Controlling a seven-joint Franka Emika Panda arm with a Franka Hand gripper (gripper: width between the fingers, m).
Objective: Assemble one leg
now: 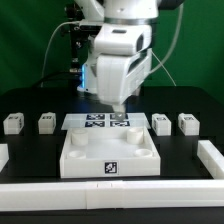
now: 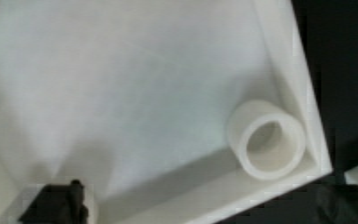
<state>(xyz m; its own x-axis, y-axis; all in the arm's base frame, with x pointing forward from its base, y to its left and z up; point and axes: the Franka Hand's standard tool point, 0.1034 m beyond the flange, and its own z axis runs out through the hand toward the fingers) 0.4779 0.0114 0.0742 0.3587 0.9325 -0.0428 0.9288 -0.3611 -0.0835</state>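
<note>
The large white square tray (image 1: pixel 108 152) lies in the middle of the black table, a tag on its front wall. Four small white legs with tags stand in a row behind it: two on the exterior view's left (image 1: pixel 12 123) (image 1: pixel 46 123) and two on the right (image 1: pixel 161 123) (image 1: pixel 187 123). My gripper (image 1: pixel 118 107) hangs just over the tray's far edge, pointing down, open and empty. In the wrist view the tray's inner face (image 2: pixel 123 100) fills the picture, with one round corner socket (image 2: pixel 268 145) close by. Two dark fingertips show at the edge. Part of a leg shows at the wrist view's right edge.
The marker board (image 1: pixel 98 121) lies flat just behind the tray, under the gripper. A low white wall runs along the table's front (image 1: pixel 100 196) and up the exterior view's right side (image 1: pixel 213 152). Cables and rig gear stand at the back.
</note>
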